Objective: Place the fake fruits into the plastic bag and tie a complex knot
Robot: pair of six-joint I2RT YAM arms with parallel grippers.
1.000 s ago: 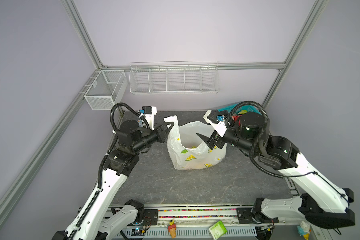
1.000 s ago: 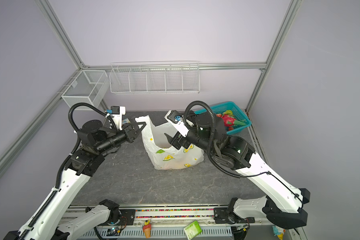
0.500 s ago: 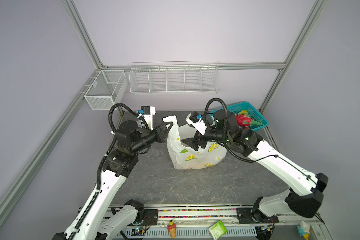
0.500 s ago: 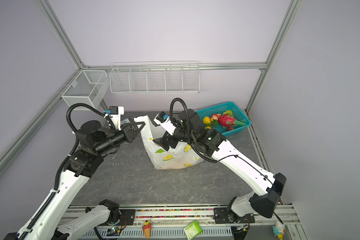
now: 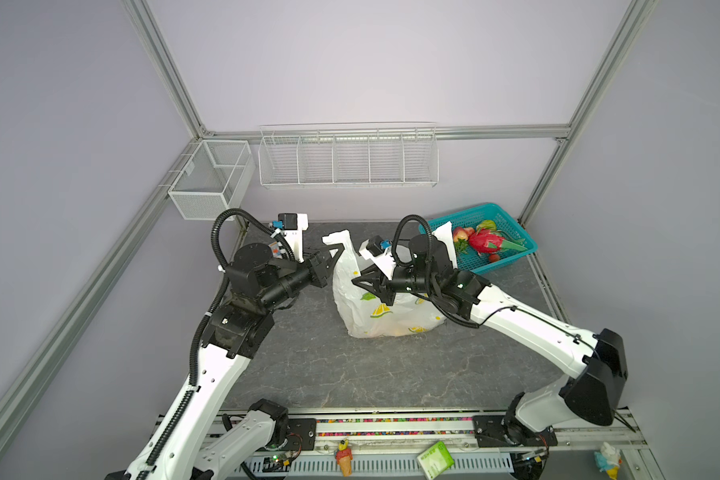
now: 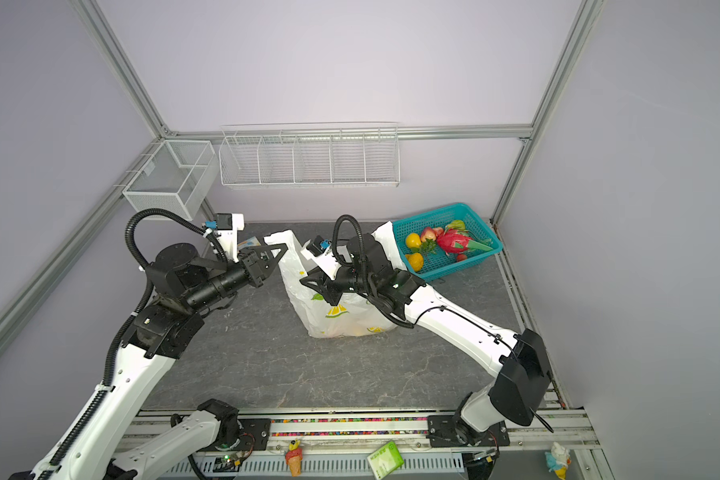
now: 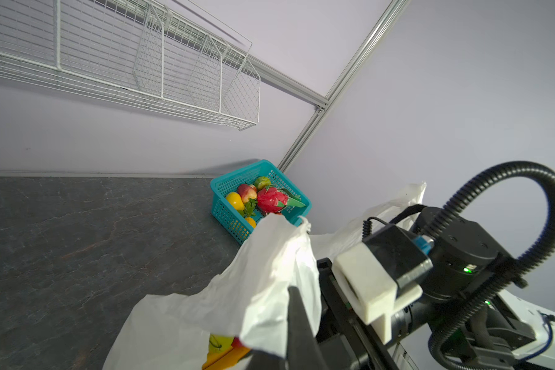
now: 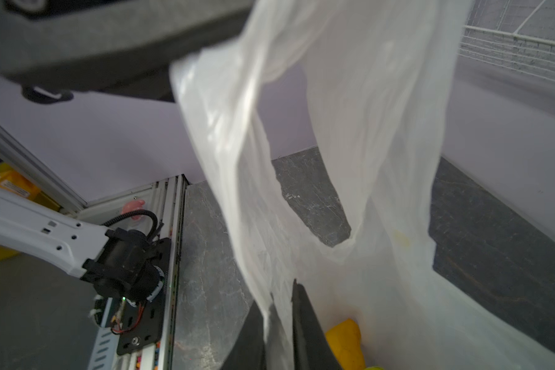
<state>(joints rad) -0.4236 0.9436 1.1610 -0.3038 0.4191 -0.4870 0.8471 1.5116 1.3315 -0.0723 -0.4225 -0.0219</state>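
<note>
A: The plastic bag (image 5: 387, 316) stands mid-frame on the grey tabletop (image 5: 350, 374) in both top views. Mouth up, one handle loop (image 5: 335, 237) raised at its upper left.
B: And the left gripper (image 5: 337, 252)?
A: Pressed together on that raised loop, film pinched between the fingers. The right gripper (image 5: 356, 281) reaches across the bag from the right. In the right wrist view its fingers (image 8: 305, 330) stand close, a strip of bag rim caught between them.
B: So both grip the bag. The fake fruits (image 6: 449, 243)?
A: Split. A pink-red one and several round ones lie in the teal basket (image 5: 495, 266), upper right of the table, just behind the right arm. Something yellow shows low inside the bag in both wrist views. Count unclear.
B: Step in hand?
A: Judged: tying, not loading. The mouth looks held or spread, the two handles are apart, nothing tied yet.
B: Next move?
A: Likely the left gripper lifts the handle loop while the right keeps its grip on the bag. The film is thin, so a slack rim could fold shut over the opening.
</note>
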